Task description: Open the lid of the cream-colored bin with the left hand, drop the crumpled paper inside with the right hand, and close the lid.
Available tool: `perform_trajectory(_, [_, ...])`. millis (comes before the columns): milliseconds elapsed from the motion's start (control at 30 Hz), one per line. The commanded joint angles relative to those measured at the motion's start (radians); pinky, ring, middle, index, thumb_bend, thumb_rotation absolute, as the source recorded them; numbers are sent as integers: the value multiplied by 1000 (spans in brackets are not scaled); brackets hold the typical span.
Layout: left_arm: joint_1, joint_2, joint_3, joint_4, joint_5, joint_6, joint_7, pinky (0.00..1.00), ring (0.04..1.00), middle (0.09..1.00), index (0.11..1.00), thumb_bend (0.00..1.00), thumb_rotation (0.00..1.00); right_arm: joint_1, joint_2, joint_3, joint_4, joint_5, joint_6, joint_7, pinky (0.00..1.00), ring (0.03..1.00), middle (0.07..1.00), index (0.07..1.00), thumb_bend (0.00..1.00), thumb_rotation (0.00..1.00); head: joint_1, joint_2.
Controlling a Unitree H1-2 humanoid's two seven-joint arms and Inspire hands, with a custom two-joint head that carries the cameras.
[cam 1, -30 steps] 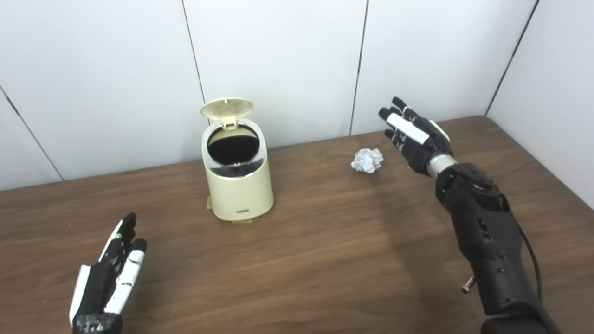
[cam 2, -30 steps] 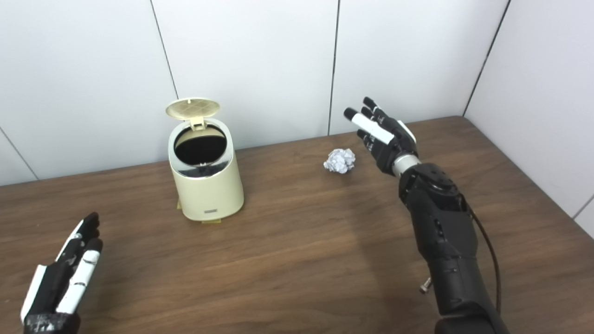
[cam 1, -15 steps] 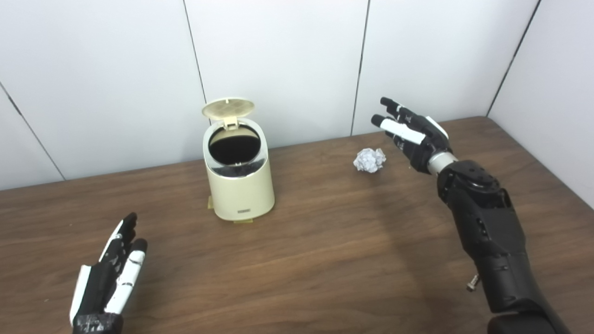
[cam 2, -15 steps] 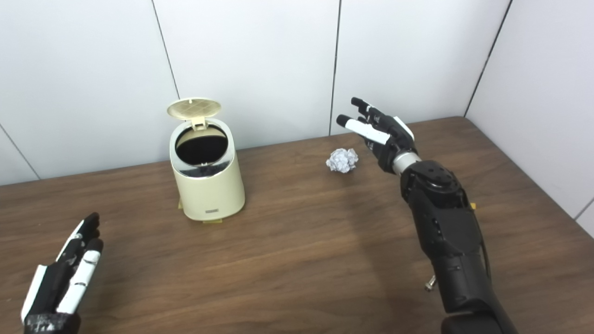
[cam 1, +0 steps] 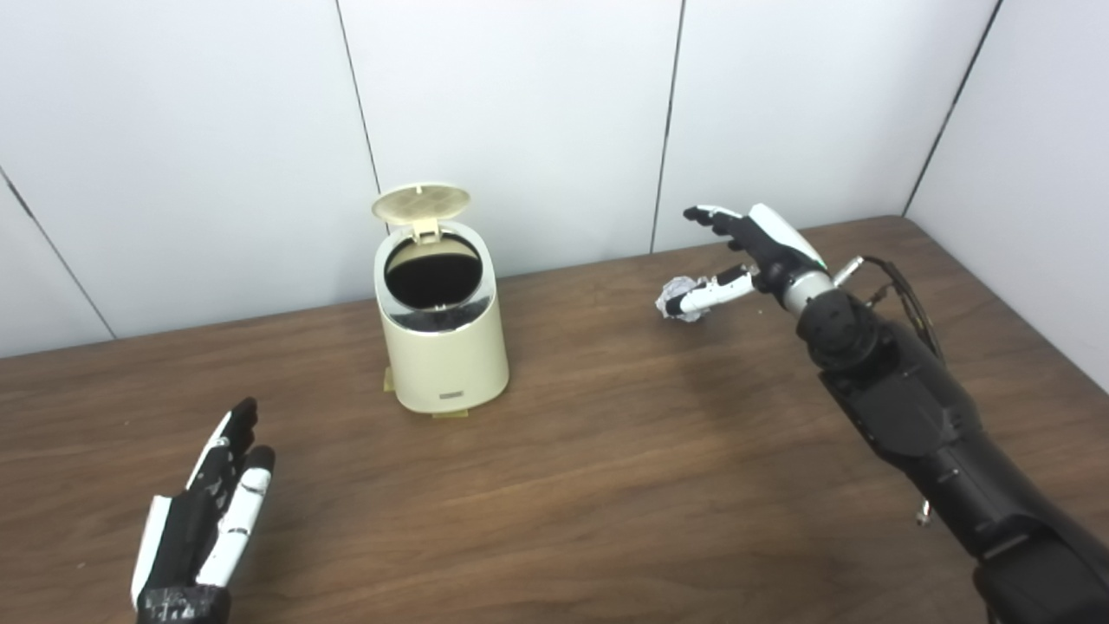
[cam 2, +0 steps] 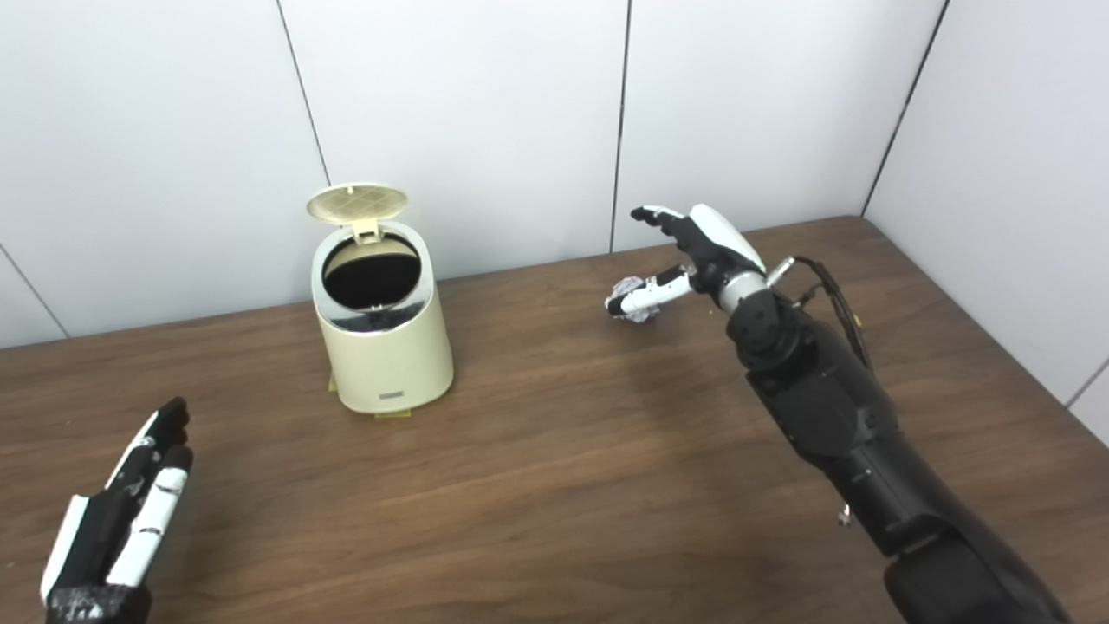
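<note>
my right hand (cam 1: 752,251) hovers spread over the paper ball (cam 1: 675,297), holding nothing; left hand (cam 1: 204,520) rests released; bin (cam 1: 442,342) lid (cam 1: 421,201) up.

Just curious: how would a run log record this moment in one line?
bin lid: up | paper ball: on table | right hand: open, at ball | left hand: open, idle

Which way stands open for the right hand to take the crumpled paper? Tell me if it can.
Probably yes. The right hand is open right at the crumpled paper, thumb in front of it, and nothing else lies near it on the table.
</note>
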Motion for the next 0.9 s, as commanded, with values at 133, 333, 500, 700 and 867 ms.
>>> perform_trajectory(133, [-22, 2, -2, -42, 9, -3, 6, 1000, 1000, 979, 989, 492, 700, -102, -50, 32, 34, -111, -53, 25, 743, 838, 861, 840, 1000, 179, 5, 11])
perform_trajectory(333, [-27, 1, -1, -53, 6, 12, 7, 1000, 1000, 979, 988, 510, 695, -140, -56, 60, 86, -155, -66, 85, 774, 878, 889, 842, 1000, 183, 14, 24])
perform_trajectory(500, [-33, -6, 0, -62, 10, 26, 15, 1000, 1000, 979, 971, 511, 675, -172, -65, 85, 119, -177, -76, 149, 573, 796, 911, 819, 1000, 158, 22, 24])
perform_trajectory(700, [-33, -12, -5, -64, 7, 22, 13, 1000, 1000, 981, 971, 506, 679, -196, -71, 114, 125, -218, -52, 221, 438, 699, 823, 798, 1000, 168, 30, 41])
perform_trajectory(867, [-31, -19, -5, -60, 3, 20, 14, 1000, 1000, 982, 972, 541, 672, -198, -67, 115, 129, -215, -70, 255, 163, 293, 379, 795, 1000, 124, 33, 48])
